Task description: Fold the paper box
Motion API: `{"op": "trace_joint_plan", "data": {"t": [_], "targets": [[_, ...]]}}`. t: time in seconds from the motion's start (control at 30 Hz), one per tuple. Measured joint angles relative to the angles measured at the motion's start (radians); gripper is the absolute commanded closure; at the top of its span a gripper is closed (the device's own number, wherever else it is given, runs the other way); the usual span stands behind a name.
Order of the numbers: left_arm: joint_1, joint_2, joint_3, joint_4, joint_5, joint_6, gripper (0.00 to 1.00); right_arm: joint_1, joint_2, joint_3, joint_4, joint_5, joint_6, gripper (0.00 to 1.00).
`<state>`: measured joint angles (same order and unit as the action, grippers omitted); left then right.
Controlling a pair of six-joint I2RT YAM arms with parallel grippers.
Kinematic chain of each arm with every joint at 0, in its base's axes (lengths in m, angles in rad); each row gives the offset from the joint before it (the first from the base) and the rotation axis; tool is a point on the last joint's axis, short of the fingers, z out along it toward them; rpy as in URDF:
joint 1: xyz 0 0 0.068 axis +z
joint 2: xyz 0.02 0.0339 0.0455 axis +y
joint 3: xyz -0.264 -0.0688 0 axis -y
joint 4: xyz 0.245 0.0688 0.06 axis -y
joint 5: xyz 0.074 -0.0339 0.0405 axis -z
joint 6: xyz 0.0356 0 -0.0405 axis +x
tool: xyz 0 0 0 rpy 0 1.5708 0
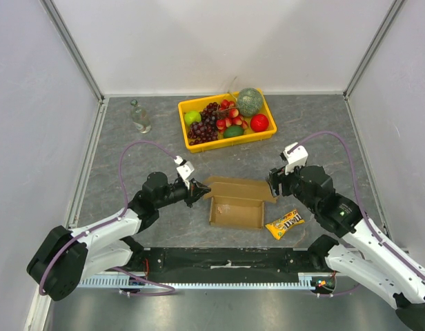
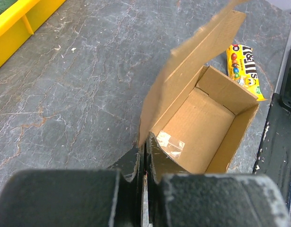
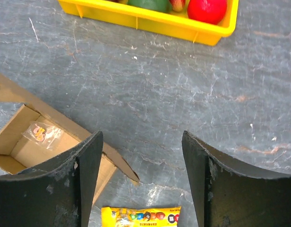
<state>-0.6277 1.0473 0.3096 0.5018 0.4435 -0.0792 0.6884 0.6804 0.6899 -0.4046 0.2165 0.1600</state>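
While the paper box (image 1: 234, 210) sits open near the table's (image 1: 130, 162) front edge with its lid flap raised, the left gripper (image 1: 196, 192) is clamped tight at the box's left corner. It appears to pinch the lid's edge, judged a steadying hold. The right gripper (image 1: 274, 183) hangs spread and empty just beside the right end, probably placed to work that side flap. A candy packet (image 1: 284, 224) lies outside, near the right front corner
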Motion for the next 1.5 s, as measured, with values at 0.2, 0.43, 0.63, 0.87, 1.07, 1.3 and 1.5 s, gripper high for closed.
{"op": "trace_joint_plan", "data": {"t": [0.2, 0.43, 0.63, 0.87, 1.07, 1.3, 1.5], "targets": [[0.000, 0.000, 0.000, -0.001, -0.002, 0.002, 0.98, -0.004, 0.001, -0.056, 0.009, 0.009, 0.069, 0.29], [0.000, 0.002, 0.000, -0.002, -0.025, 0.002, 0.98, -0.004, -0.076, -0.110, 0.008, 0.015, 0.137, 0.20], [0.000, 0.007, 0.000, -0.002, -0.046, 0.002, 0.98, -0.004, -0.163, -0.107, 0.008, 0.040, 0.158, 0.20], [0.013, 0.006, 0.000, -0.003, -0.102, 0.002, 0.98, -0.005, -0.131, -0.082, -0.007, 0.004, 0.172, 0.22], [0.041, 0.004, 0.009, -0.015, -0.134, 0.003, 0.98, -0.005, -0.138, -0.084, -0.022, -0.012, 0.184, 0.23], [0.060, 0.007, 0.028, -0.030, -0.128, 0.016, 0.98, -0.005, 0.000, -0.087, 0.023, -0.085, 0.136, 0.20], [0.072, 0.024, 0.042, -0.033, -0.126, 0.021, 0.98, -0.005, 0.137, -0.087, 0.077, -0.128, 0.060, 0.20]]}}
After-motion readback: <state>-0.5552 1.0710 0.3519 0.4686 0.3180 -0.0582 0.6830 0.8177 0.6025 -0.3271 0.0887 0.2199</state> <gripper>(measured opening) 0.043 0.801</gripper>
